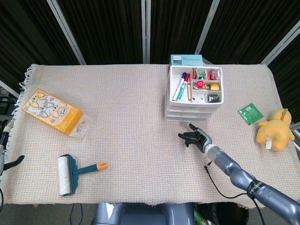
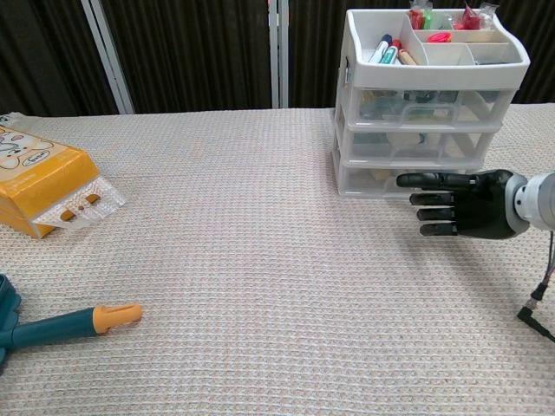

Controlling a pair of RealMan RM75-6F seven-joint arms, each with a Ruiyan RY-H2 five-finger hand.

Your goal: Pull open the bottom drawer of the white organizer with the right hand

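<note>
The white organizer (image 1: 194, 96) (image 2: 421, 104) stands at the back right of the table, three drawers stacked under an open tray of pens and small items. Its bottom drawer (image 2: 392, 180) (image 1: 187, 118) is closed. My right hand (image 2: 458, 203) (image 1: 196, 138) hovers low just in front of that drawer, fingers stretched out flat toward the left and holding nothing. Its top finger lies level with the drawer front; whether it touches is unclear. My left hand shows only at the left edge of the head view.
A yellow snack box (image 1: 52, 112) (image 2: 39, 182) lies at the left. A lint roller (image 1: 70, 173) with an orange-tipped handle (image 2: 68, 323) lies front left. A green packet (image 1: 250, 113) and a yellow plush toy (image 1: 275, 129) sit at the right edge. A teal box (image 1: 186, 59) stands behind the organizer.
</note>
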